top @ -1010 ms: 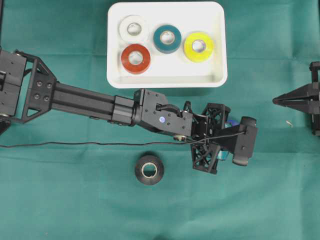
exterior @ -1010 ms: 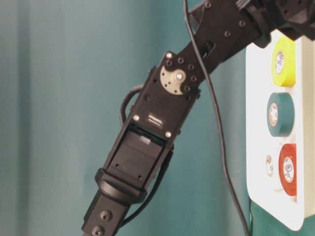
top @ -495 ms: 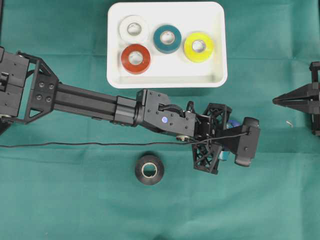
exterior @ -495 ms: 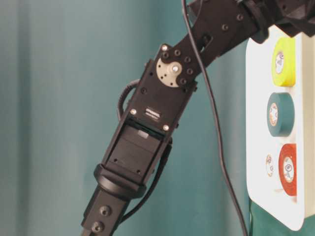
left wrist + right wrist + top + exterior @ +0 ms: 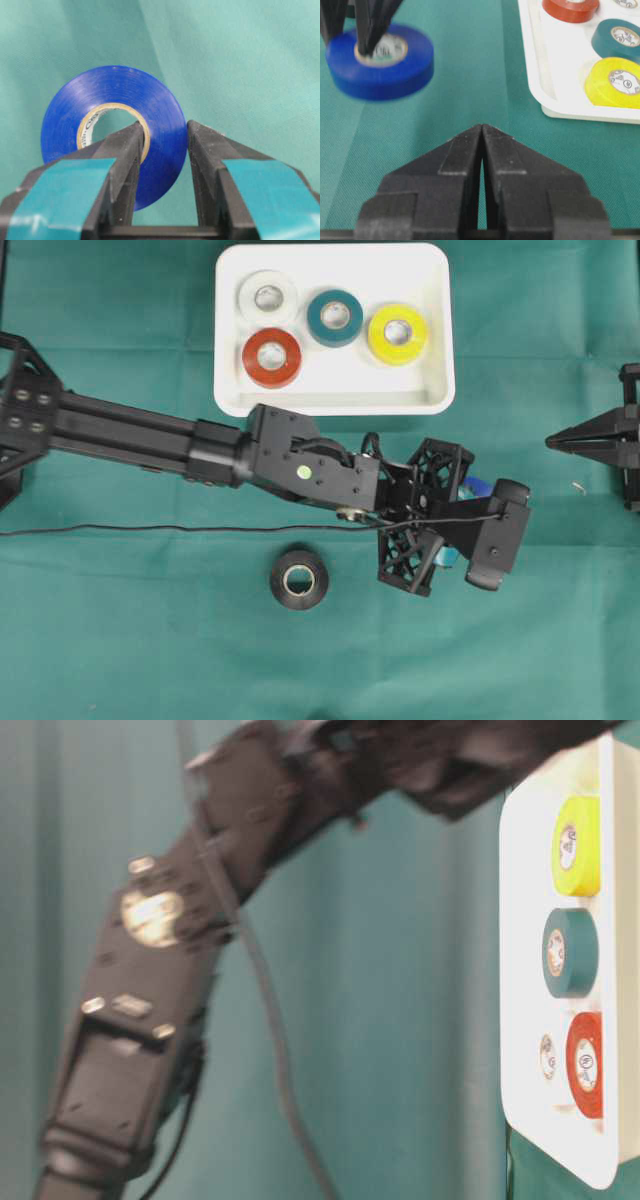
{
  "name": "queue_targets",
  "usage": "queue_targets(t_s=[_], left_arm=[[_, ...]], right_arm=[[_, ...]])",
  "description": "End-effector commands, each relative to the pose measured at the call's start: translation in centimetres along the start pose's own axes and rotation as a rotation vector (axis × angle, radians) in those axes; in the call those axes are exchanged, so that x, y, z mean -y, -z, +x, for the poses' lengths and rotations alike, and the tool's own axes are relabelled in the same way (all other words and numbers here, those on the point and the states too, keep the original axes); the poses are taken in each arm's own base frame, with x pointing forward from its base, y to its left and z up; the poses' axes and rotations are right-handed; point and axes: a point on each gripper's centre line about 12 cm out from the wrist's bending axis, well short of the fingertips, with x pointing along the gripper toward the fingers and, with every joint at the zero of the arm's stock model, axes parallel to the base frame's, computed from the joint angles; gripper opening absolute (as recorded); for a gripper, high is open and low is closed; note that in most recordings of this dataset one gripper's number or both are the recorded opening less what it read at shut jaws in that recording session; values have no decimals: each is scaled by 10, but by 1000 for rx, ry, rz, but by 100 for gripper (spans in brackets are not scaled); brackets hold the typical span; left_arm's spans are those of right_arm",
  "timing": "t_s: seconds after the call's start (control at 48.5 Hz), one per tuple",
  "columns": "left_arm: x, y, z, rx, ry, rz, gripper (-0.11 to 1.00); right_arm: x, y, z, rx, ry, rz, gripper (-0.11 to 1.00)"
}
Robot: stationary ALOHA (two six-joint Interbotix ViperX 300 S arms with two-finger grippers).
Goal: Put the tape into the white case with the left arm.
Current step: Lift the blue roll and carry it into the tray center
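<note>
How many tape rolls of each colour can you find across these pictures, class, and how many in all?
White tape: 1
Teal tape: 1
Yellow tape: 1
Red tape: 1
Black tape: 1
Blue tape: 1
Total: 6 rolls

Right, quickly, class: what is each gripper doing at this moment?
Left gripper: closed on the blue tape roll, one finger through its core.
Right gripper: closed, holding nothing.
</note>
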Motion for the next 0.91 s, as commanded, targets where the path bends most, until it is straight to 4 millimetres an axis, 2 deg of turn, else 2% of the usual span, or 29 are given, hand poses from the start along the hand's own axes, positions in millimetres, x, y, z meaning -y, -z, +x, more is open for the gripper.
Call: queue_targets(t_s=[0.0, 0.206, 0.412, 0.722, 0.886], left_arm=[[-9, -26, -39, 72, -22, 10, 25], [-18, -25, -62, 58, -29, 1, 25], [-32, -14, -71, 40, -48, -20, 25], [-73, 34, -89, -22, -106, -105, 25], [-87, 59, -101, -17, -143, -139, 25]], right_arm=[[0, -5, 0, 17, 0, -3, -9], [0, -5, 0, 17, 0, -1, -9], [0, -5, 0, 17, 0, -3, -9], [0, -5, 0, 17, 0, -3, -9], [0, -5, 0, 17, 0, 0, -9]])
